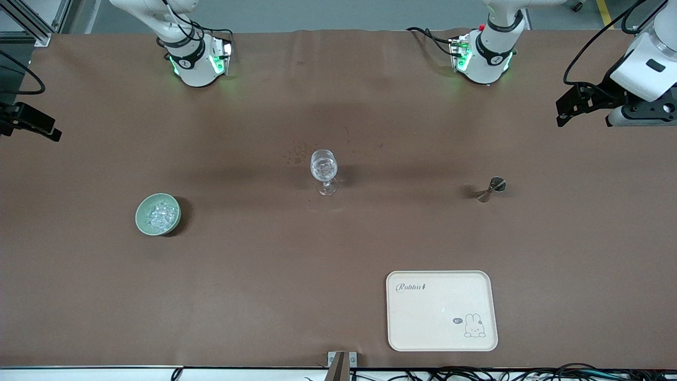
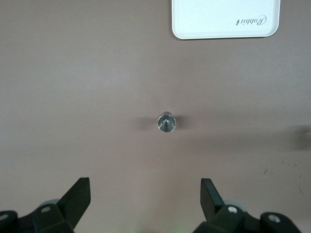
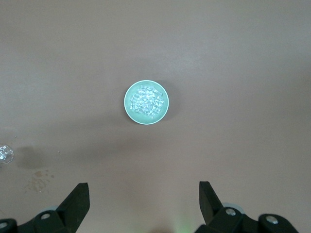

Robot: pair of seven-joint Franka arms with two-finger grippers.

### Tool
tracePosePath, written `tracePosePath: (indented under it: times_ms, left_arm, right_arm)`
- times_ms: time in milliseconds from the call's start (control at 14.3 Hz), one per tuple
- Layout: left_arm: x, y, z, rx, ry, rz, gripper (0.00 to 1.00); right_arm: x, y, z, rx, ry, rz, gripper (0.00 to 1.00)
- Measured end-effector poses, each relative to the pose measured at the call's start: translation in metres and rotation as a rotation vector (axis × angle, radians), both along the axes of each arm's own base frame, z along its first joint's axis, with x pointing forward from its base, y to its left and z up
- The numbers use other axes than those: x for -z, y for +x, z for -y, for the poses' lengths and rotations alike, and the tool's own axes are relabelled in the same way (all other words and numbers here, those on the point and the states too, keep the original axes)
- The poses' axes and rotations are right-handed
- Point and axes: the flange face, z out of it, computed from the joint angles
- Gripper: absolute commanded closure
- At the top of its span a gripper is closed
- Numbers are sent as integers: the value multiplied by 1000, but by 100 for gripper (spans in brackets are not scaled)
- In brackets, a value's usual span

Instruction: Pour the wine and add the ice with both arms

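Note:
A clear wine glass point(image 1: 323, 170) stands at the table's middle; its rim also shows in the right wrist view point(image 3: 5, 154). A pale green bowl point(image 1: 143, 225) holding a heap of ice point(image 1: 161, 214) sits toward the right arm's end, and the ice point(image 3: 146, 101) shows in the bowl point(image 3: 131, 112) in the right wrist view. A small metal jigger point(image 1: 492, 189) stands toward the left arm's end. My left gripper point(image 2: 145, 187) is open and empty, high over the table with the jigger point(image 2: 166, 122) below it. My right gripper point(image 3: 143, 190) is open and empty, high over the bowl's area.
A cream tray point(image 1: 441, 310) with a rabbit drawing lies nearer the front camera than the jigger; it also shows in the left wrist view point(image 2: 223, 19). Faint dark spots point(image 1: 299, 153) mark the brown cloth beside the glass. Both arm bases stand along the table's edge.

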Motion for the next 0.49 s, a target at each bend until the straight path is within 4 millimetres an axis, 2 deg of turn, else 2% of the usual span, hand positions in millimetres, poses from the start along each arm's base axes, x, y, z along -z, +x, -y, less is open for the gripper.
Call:
tracePosePath:
  times_ms: [279, 488]
  left_arm:
    - [-2, 1, 0, 0, -1, 5, 0]
    - [3, 11, 0, 0, -4, -3, 0]
  right_arm:
    - [0, 0, 0, 0, 0, 0, 0]
    - [0, 0, 0, 0, 0, -1, 0]
